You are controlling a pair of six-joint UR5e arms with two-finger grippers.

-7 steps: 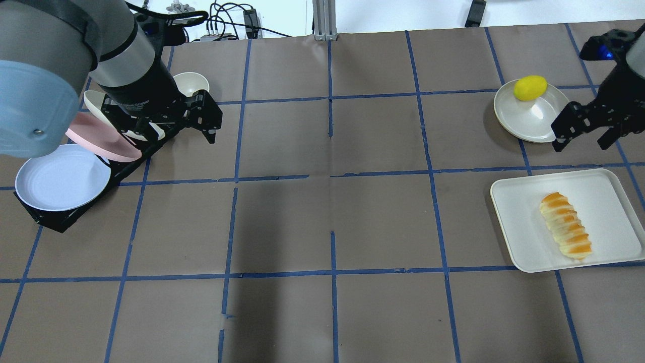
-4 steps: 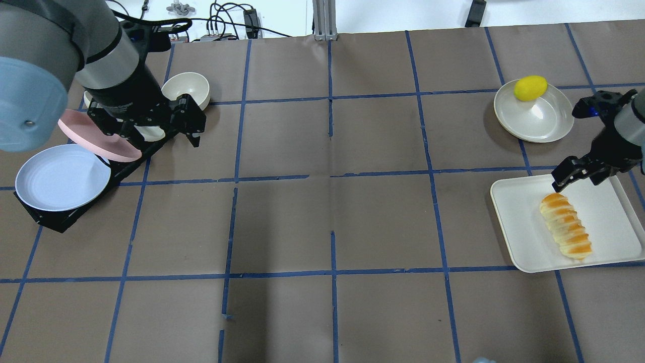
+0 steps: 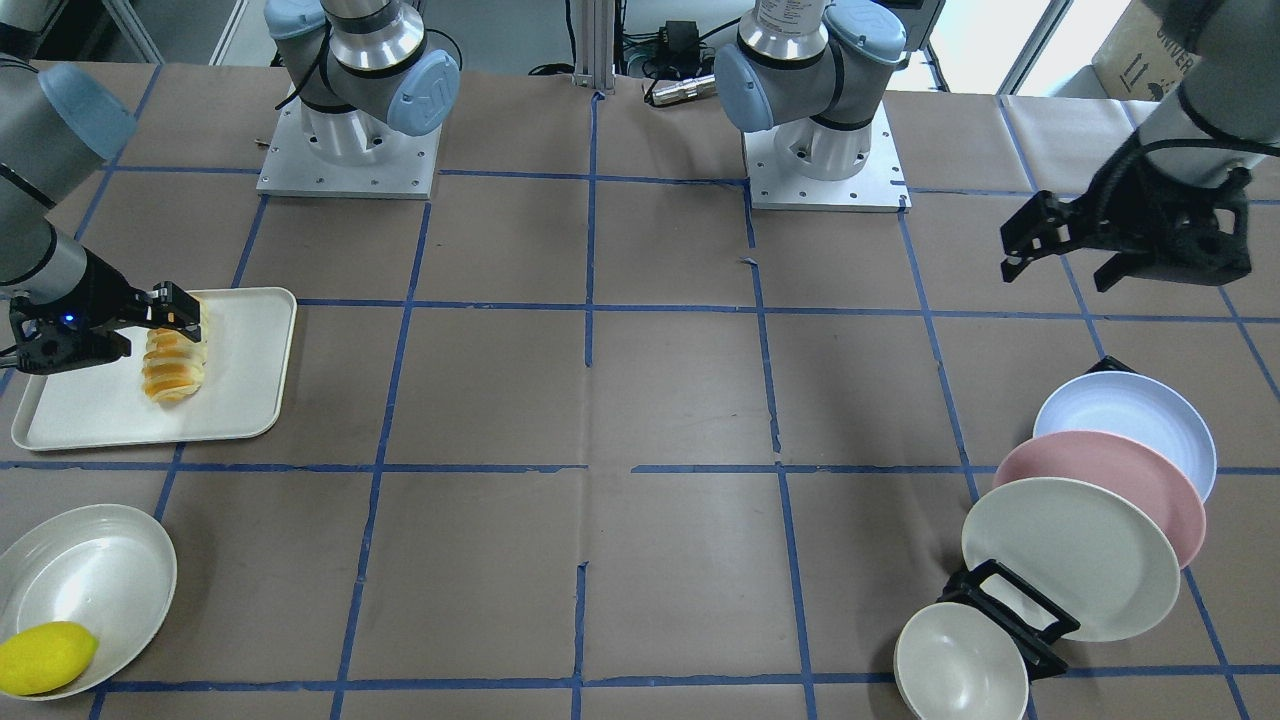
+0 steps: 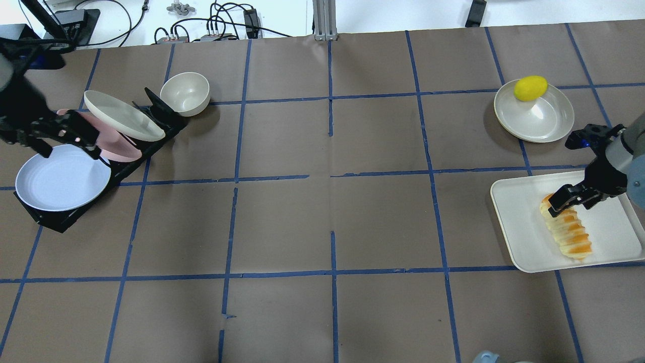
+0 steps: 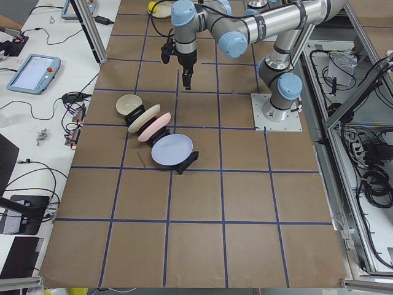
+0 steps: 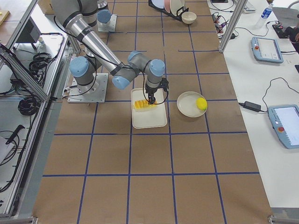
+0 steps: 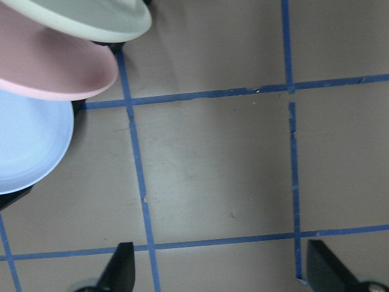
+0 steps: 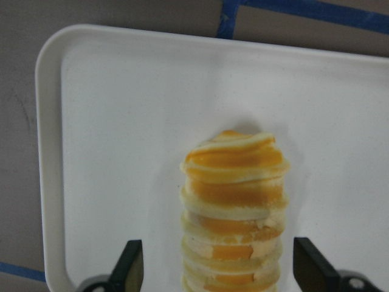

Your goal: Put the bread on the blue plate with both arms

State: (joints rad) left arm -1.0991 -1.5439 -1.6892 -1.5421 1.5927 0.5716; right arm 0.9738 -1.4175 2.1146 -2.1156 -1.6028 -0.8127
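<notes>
The bread (image 4: 565, 228), striped orange and cream, lies on a white tray (image 4: 609, 237) at the right; it also shows in the front view (image 3: 172, 362). My right gripper (image 4: 572, 199) is open and low over the bread's far end. In the right wrist view its fingertips (image 8: 130, 264) stand on either side of the loaf (image 8: 234, 182). The blue plate (image 4: 60, 177) leans in a black rack (image 4: 60, 219) at the left. My left gripper (image 4: 65, 143) is open and empty, raised above the plate's far edge; the left wrist view shows the plate (image 7: 24, 146) at its left edge.
A pink plate (image 4: 113, 143) and a cream plate (image 4: 123, 116) lean in the same rack behind the blue one. A cream bowl (image 4: 185, 93) stands beyond the rack. A yellow lemon (image 4: 530, 87) sits in a cream dish (image 4: 544, 121) behind the tray.
My left gripper has moved left, from over the pink and cream plates to above the blue plate. My right gripper has come down from beside the dish to the bread's far end.
</notes>
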